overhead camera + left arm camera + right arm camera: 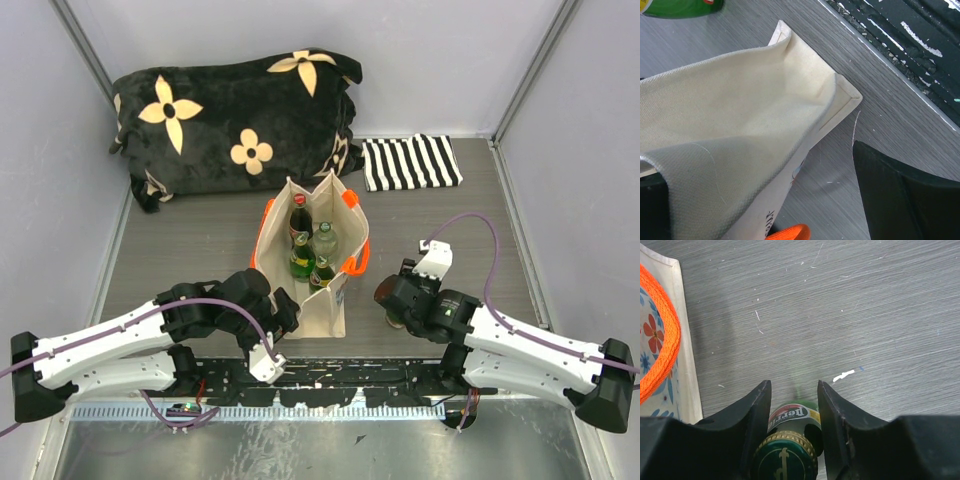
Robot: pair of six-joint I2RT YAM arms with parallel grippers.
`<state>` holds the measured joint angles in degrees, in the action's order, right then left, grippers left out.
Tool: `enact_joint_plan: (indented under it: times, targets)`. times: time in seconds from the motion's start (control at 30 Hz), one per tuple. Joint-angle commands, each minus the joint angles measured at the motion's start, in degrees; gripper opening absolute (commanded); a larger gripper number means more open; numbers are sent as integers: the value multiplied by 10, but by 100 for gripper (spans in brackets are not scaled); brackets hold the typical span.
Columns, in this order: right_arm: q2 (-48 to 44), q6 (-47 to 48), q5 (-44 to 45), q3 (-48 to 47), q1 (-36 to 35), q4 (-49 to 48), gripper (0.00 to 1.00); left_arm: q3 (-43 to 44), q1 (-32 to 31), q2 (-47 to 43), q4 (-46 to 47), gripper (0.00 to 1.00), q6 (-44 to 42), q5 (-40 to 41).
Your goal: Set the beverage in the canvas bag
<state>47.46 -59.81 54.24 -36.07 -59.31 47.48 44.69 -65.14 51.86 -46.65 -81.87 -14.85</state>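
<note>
The beige canvas bag (322, 300) with orange handles (358, 262) stands upright mid-table, mouth open, with four bottles (302, 262) inside. My right gripper (398, 300) is just right of the bag. In the right wrist view it (792, 385) is shut on the neck of a green Perrier bottle (790, 415) that stands on the table; the bag's printed side (652, 335) is at the left edge. My left gripper (270, 325) is at the bag's near left corner. In its wrist view it (755, 165) is wide open, with the bag's cloth (740, 100) lying between the fingers.
A black flowered cushion (230, 120) lies at the back left and a striped cloth (410, 162) at the back right. Grey walls close in the table on three sides. A black rail (330, 380) runs along the near edge.
</note>
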Motion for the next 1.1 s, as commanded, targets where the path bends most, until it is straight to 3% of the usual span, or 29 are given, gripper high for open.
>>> enact_joint_plan:
  times: [0.0,0.33,0.57,0.8,1.07]
  targets:
    - [1,18,80,-50,-1,-35,1,-14,-1,15,-20,98,1,12]
    - [19,45,133,-135,-1,-31,1,-10,-1,13,-26,98,-1,15]
    - [53,113,186,-254,1,-37,1,-8,-1,6,-39,98,-5,15]
    - [94,299,205,-371,3,-157,1,-10,-1,5,-39,98,-11,14]
    - [152,518,139,-472,8,-341,1,-11,-1,8,-34,98,-16,14]
